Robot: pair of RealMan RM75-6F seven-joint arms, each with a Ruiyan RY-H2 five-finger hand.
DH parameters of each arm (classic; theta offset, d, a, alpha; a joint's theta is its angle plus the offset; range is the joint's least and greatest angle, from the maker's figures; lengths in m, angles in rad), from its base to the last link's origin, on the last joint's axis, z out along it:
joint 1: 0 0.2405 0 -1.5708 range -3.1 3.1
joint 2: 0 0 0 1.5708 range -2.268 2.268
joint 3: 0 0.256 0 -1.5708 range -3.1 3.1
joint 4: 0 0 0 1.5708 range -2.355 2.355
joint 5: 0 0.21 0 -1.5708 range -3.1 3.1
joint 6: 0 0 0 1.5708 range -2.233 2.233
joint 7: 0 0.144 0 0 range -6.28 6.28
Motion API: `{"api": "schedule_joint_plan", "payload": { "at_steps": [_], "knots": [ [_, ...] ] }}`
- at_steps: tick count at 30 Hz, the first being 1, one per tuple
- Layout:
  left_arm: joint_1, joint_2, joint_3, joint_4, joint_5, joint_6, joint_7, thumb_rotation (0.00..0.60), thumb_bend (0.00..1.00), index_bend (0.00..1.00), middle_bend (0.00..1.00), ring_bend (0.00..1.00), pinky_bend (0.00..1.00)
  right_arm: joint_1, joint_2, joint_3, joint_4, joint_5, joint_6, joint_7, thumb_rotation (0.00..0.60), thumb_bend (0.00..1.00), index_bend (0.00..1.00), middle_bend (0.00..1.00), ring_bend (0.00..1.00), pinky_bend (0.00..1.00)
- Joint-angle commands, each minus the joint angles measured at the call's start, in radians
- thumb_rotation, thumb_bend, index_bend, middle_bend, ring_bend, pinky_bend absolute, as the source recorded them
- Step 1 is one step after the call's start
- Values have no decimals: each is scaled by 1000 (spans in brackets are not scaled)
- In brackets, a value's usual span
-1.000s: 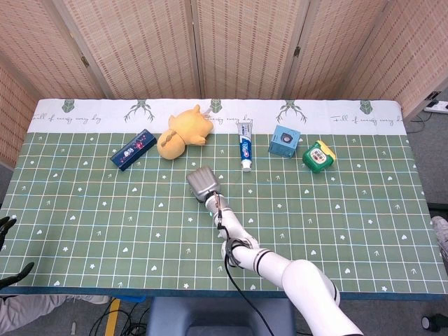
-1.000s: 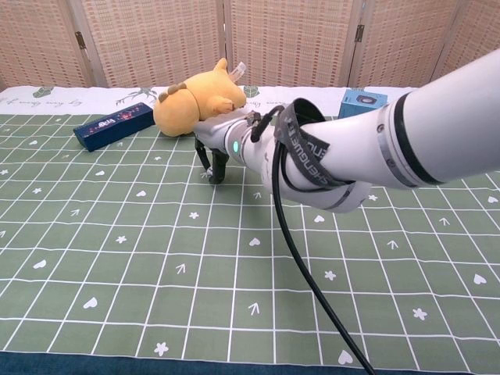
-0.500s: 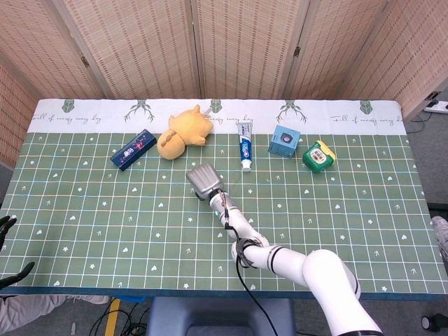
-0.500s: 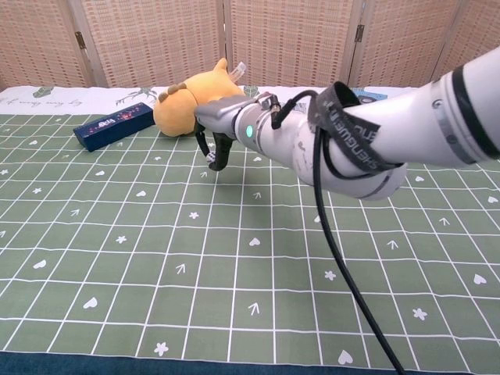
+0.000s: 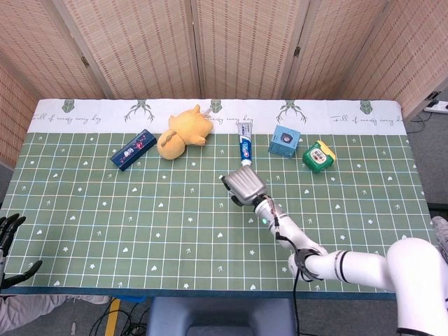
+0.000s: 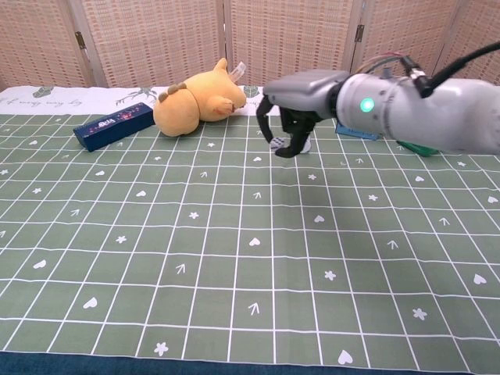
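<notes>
My right hand hovers over the green grid cloth, just in front of the near end of the white toothpaste tube. In the chest view the right hand is palm down, its dark fingers hanging apart. Whether they touch or hold anything I cannot tell. My left hand shows only at the bottom left edge of the head view, off the table, fingers spread and empty.
A yellow plush toy and a dark blue box lie at the back left. A light blue box and a green pack stand right of the tube. Wicker screens close the back.
My right hand has swept to the right, from in front of the plush toy to the near end of the toothpaste tube. The left hand has shifted slightly at the frame's edge.
</notes>
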Motion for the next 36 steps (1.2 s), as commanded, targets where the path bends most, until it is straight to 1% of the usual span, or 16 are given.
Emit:
{"api": "schedule_joint_plan", "payload": {
  "at_steps": [1,4,6,8,10,12,13,14,16,22,27,32,36],
  "knots": [
    [-8,-1,0,-15,12,-2,12,600,204,130,114,90,183,-51,60,-46,-57,-35,36,18,600,308,705,1000,1000,1000],
    [-16,-1,0,-30,22,-6,26,600,204,130,114,90,183,-74,73,-48,-72,-65,61,51,600,309,705,1000,1000,1000],
    [-19,-1,0,-37,27,-5,33,600,204,130,114,90,183,-96,68,-38,-69,-128,102,103,600,308,705,1000,1000,1000],
    [-19,0,0,-40,28,-4,37,600,204,130,114,90,183,-119,55,-29,-56,-212,156,169,600,308,705,1000,1000,1000],
    [-18,2,-1,-41,23,-3,38,600,204,130,114,90,183,-151,35,-16,-34,-323,240,274,600,308,694,1000,1000,1000],
    [-17,4,-2,-41,18,-4,38,600,204,130,114,90,183,-174,23,-11,-10,-403,298,366,600,308,536,1000,1000,1000],
    [-17,4,-2,-41,16,-4,38,600,204,130,114,90,183,-181,22,-9,-4,-425,312,399,600,308,323,1000,1000,1000],
    [-17,4,-2,-42,14,-5,39,600,204,130,114,90,183,-188,24,-6,1,-447,324,437,600,308,147,1000,1000,1000],
    [-18,4,-1,-44,15,-7,40,600,204,130,114,90,183,-197,26,0,8,-465,336,470,600,308,5,1000,1000,1000],
    [-23,3,-1,-46,16,-12,45,600,204,130,114,90,183,-216,40,-1,11,-488,335,479,600,311,0,1000,1000,1000],
    [-27,5,-1,-48,14,-18,48,600,204,130,114,91,183,-233,81,-6,-25,-474,307,440,600,311,0,1000,1000,1000],
    [-29,8,-2,-50,10,-21,46,600,204,130,114,90,183,-257,179,-29,-116,-438,266,339,600,314,0,1000,1000,1000],
    [-30,8,-3,-47,6,-23,42,600,204,130,114,90,183,-302,271,-53,-214,-420,287,263,600,315,0,972,1000,1000]
  ]
}}
